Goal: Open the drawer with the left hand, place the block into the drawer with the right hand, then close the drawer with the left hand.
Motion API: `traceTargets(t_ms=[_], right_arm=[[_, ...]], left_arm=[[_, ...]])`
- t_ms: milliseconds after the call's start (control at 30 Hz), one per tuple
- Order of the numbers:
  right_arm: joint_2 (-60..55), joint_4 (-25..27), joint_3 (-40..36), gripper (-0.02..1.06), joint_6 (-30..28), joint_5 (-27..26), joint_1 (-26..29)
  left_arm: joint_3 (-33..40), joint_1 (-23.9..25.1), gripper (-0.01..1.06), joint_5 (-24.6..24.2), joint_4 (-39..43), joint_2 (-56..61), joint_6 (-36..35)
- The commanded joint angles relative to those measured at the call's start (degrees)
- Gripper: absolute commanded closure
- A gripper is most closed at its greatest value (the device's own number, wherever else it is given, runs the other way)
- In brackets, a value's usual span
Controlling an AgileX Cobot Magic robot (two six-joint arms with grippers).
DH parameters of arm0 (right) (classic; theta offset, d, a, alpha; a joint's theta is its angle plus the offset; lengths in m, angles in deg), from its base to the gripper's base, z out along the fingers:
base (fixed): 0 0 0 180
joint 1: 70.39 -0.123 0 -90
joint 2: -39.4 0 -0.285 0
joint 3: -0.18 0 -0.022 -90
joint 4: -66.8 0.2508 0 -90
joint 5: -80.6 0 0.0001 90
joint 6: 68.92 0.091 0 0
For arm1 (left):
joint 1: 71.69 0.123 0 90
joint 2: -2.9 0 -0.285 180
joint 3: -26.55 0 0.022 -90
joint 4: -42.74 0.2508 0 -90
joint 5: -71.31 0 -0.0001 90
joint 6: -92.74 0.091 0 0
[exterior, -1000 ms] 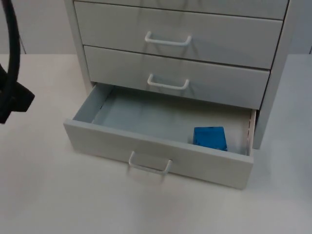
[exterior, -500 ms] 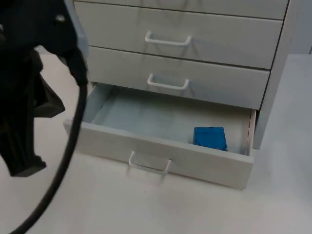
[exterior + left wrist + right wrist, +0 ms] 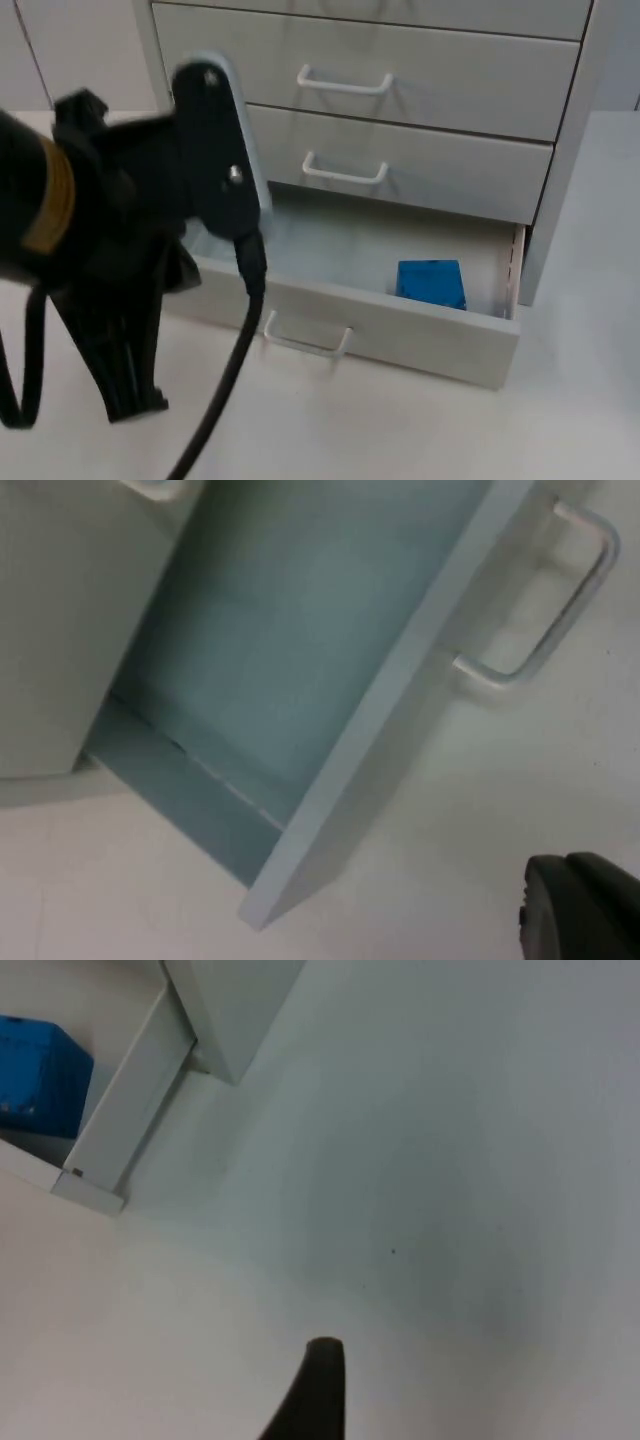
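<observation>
- Bottom drawer (image 3: 400,335) stands pulled out of the cabinet (image 3: 560,130), and the blue block (image 3: 431,283) sits inside it at the right-hand end, just behind the front panel. What's left, by my reading, is the closing push.
- Left pincer (image 3: 125,385) hangs over the surface (image 3: 500,430) in front of the drawer's left end, near the front panel but not touching it. Open or clenched? Clenched.
- Right pincer (image 3: 315,1390) waits over bare surface off the cabinet's right side; its state can't be told.
- To close it well: I'd meet the front panel close to the handle (image 3: 305,343), near mid-width, and push straight back along the runners. A shove at the left end risks skewing the drawer.
- Keep it slow and even, so the block doesn't slide.
- The drawer's long axis runs left to right along the cabinet front, slightly angled in the top view; its open end faces out toward the camera.
</observation>
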Motion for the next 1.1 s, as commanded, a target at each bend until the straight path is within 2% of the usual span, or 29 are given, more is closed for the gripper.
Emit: traceTargets(t_ms=[0, 100, 233, 500, 700, 1067], right_arm=[[0.2, -0.3, 0.0, 0.25, -0.2, -0.4, -0.1], [0.2, -0.3, 0.0, 0.25, -0.2, -0.5, -0.1], [0.2, -0.3, 0.0, 0.25, -0.2, -0.6, -0.1], [0.2, -0.3, 0.0, 0.25, -0.2, -0.9, -0.1], [0.2, -0.3, 0.0, 0.25, 0.0, -1.3, -0.1], [0.2, -1.2, 0.0, 0.25, 1.1, -1.4, -0.1]], left_arm=[[0.5, -0.3, 1.05, 2.7, 4.3, -1.1, -3.9], [0.5, -0.3, 1.05, 4.6, 10.1, -3.7, -7.5], [0.5, -0.3, 1.05, 6.9, 13.6, -7.6, -7.5], [0.1, -0.3, 1.05, 9.4, 16.5, -14.5, -7.9], [0.0, -0.3, 1.05, 11.9, 19.7, -15.2, -9.4], [-3.3, -0.3, 1.05, 12.1, 20.2, -16.3, -9.4]])
